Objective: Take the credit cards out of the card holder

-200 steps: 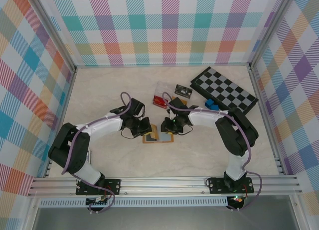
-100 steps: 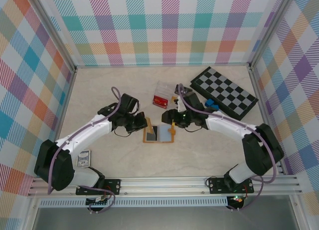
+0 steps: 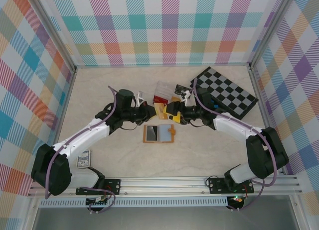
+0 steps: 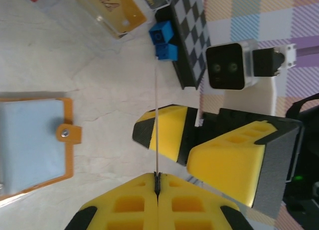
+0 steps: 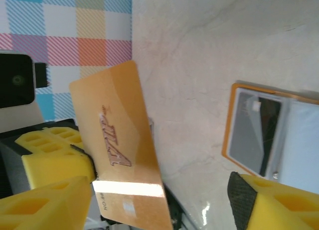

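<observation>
The card holder (image 3: 158, 134) lies open and flat on the table, tan-rimmed with grey-blue pockets (image 4: 30, 140). A dark credit card (image 5: 269, 123) sits in one pocket of the holder (image 5: 234, 140). My left gripper (image 3: 148, 110) is shut on the orange-yellow credit card (image 3: 160, 109), raised behind the holder. That card shows edge-on as a thin line (image 4: 156, 120) rising from the pinched jaws of the left gripper (image 4: 157, 182). My right gripper (image 3: 172, 114) stands open around the card (image 5: 117, 135), its fingers (image 4: 167, 135) on either side without gripping.
A clear plastic tray (image 3: 162, 88) with a red item stands just behind the grippers; another orange printed card-like piece (image 4: 112, 11) lies by it. Two blue cubes (image 4: 162, 41) sit against the chequered board (image 3: 224, 93). A small card pack (image 3: 83, 159) lies front left.
Both grippers have lifted away from the card holder toward the back. The right gripper has opened. The orange-yellow card now hangs in the left gripper, and the holder lies flat.
</observation>
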Action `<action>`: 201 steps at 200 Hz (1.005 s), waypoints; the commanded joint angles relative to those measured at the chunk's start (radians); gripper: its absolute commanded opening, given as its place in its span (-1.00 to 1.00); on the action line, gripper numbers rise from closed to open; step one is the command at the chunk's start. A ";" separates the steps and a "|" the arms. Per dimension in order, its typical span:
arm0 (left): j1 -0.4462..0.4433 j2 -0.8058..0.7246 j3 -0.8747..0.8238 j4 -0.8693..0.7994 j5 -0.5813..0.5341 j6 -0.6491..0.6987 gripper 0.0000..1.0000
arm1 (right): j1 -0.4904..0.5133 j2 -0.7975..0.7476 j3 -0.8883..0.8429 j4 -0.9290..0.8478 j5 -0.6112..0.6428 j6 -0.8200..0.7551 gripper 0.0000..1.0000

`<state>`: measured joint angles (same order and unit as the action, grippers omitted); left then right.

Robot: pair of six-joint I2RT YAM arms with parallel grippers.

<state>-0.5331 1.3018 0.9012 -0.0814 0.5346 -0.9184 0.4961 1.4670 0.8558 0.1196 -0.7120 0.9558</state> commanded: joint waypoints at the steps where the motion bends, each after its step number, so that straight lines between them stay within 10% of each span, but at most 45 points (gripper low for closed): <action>1: 0.016 -0.018 -0.032 0.142 0.045 -0.082 -1.00 | -0.007 0.003 0.037 0.103 -0.096 0.085 0.38; 129: 0.024 -0.034 -0.073 0.085 0.029 -0.118 -0.99 | -0.027 -0.013 0.042 0.059 -0.066 0.068 -0.83; 201: 0.040 -0.102 -0.052 -0.322 -0.224 0.064 0.68 | -0.028 -0.076 0.211 -0.479 0.317 -0.509 -1.00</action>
<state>-0.5114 1.2411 0.8398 -0.1886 0.4438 -0.9451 0.4717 1.4307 0.9794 -0.1207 -0.5964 0.7460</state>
